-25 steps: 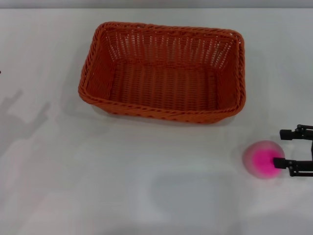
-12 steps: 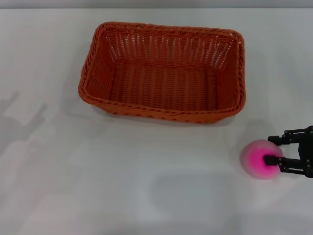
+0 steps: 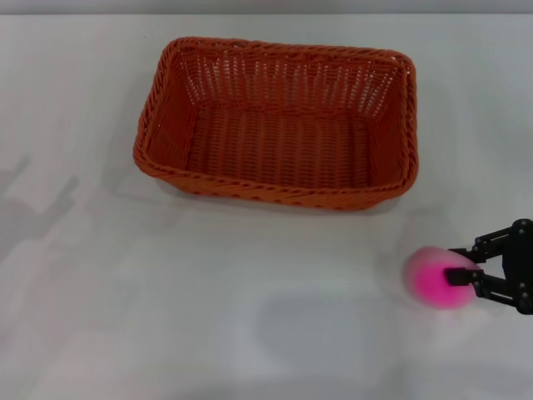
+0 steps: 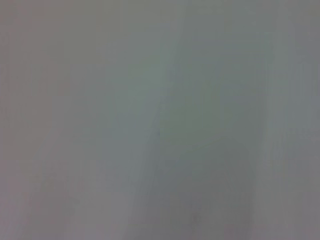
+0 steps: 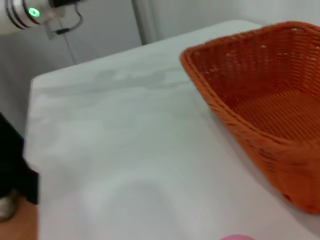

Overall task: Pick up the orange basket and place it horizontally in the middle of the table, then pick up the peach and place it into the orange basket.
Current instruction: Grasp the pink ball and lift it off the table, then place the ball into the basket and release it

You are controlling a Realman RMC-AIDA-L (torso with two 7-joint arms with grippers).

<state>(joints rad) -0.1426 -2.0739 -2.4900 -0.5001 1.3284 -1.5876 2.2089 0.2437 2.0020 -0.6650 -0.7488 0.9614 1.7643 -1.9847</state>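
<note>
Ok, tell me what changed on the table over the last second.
The right gripper came in from the right edge and lower, its fingers closing in around the peach; whether it grips yet is unclear. The peach slid slightly left and nearer. The orange basket stayed put on the table. The left gripper is out of view.

A lab-like test room: bare white table [image 5: 125, 165], plain grey walls [image 5: 100, 30], mounted device with green light [image 5: 34, 12].
</note>
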